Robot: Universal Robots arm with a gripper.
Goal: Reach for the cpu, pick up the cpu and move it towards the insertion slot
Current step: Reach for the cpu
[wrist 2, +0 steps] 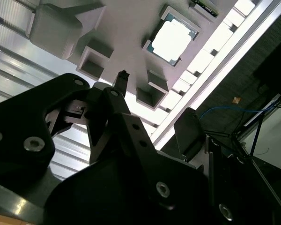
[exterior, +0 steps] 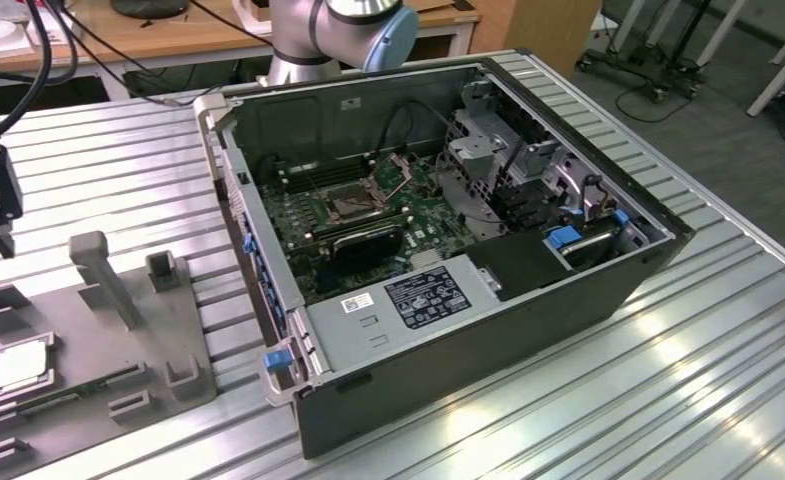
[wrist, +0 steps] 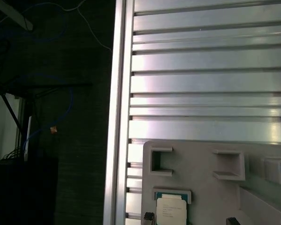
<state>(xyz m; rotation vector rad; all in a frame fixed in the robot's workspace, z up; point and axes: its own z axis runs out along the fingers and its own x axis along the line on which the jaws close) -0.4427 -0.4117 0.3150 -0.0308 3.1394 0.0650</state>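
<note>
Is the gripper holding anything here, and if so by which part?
Nothing is held. The gripper hangs open near the grey tray, where the cpu lies in its recess, untouched.

- dark label [exterior: 426, 293] on the computer case [exterior: 526, 330]: print too small to read
- white sticker [exterior: 361, 303] beside it: unreadable
- cpu [wrist: 171, 211] top: faint lines of print, illegible

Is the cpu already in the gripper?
No, the cpu sits in the grey tray, apart from the open gripper.

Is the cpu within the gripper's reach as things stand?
Probably yes: the gripper hangs above the grey tray, and the cpu lies uncovered in its recess, nothing between them.
</note>
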